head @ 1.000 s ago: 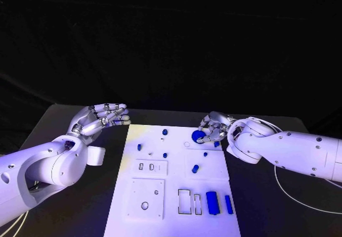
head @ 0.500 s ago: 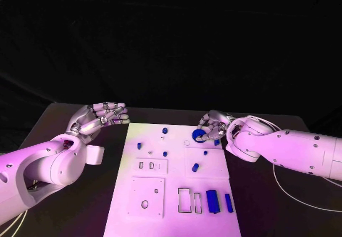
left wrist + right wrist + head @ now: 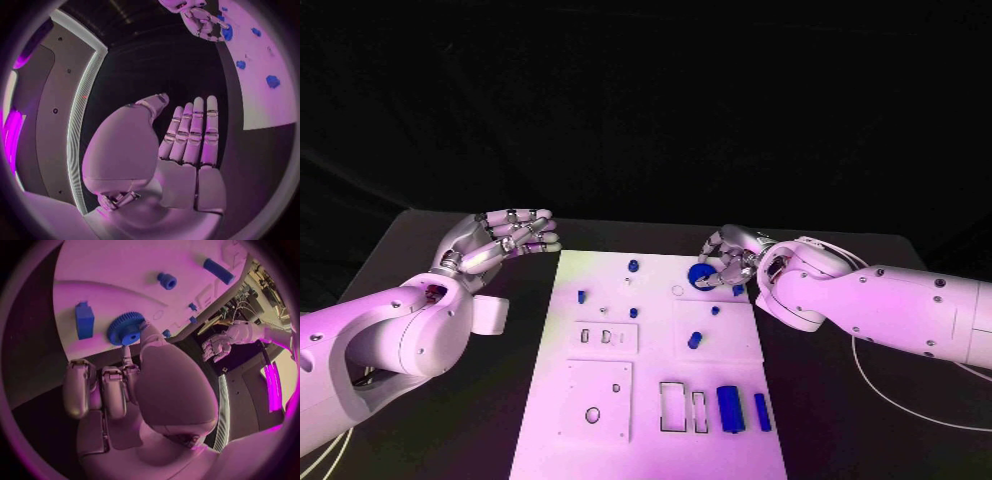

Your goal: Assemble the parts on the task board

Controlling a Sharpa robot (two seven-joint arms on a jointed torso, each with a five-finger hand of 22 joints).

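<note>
Right hand (image 3: 733,262) is pinching a blue gear (image 3: 125,329) over the task board (image 3: 646,440); its teeth show up in the right wrist cam. Left hand (image 3: 187,135) holds nothing, fingers straight and side by side.

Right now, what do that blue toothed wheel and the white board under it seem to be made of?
The blue gear, held by the right robot hand, looks like matte moulded or printed plastic: even colour, no metallic shine. The task board seems a smooth white plate, probably plastic or painted; its flat, dull surface leaves that open.

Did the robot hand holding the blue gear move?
No. The right robot hand still holds the blue gear above the same far right spot of the task board.
</note>
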